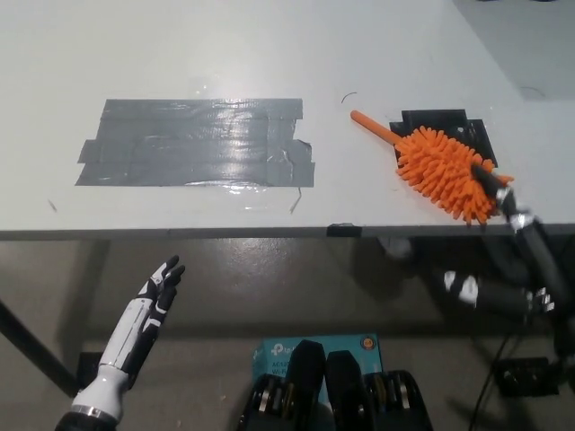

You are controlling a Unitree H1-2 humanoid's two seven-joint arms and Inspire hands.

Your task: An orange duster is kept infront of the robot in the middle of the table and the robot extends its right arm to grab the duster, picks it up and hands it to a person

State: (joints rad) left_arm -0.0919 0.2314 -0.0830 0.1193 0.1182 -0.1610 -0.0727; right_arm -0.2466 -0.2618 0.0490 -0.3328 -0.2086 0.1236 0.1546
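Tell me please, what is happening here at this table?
A humanoid robot is going for the orange duster, which lies on the white table near its right front edge, partly on a black patch. The black right robot hand reaches the duster's fluffy end; whether it grips is unclear. The white left robot hand rests open below the table edge.

I see a smooth, matt white table top with a soft shine on it. A big patch of grey sticky tape lies on it, and the tape looks glossy and a bit wrinkled. The orange duster has a fluffy head of soft, nubby cloth strands and a smooth plastic-looking handle. Under it I see flat black matt tape. My white left hand looks like hard, shiny plastic with black parts. My black right hand looks dark and matt.
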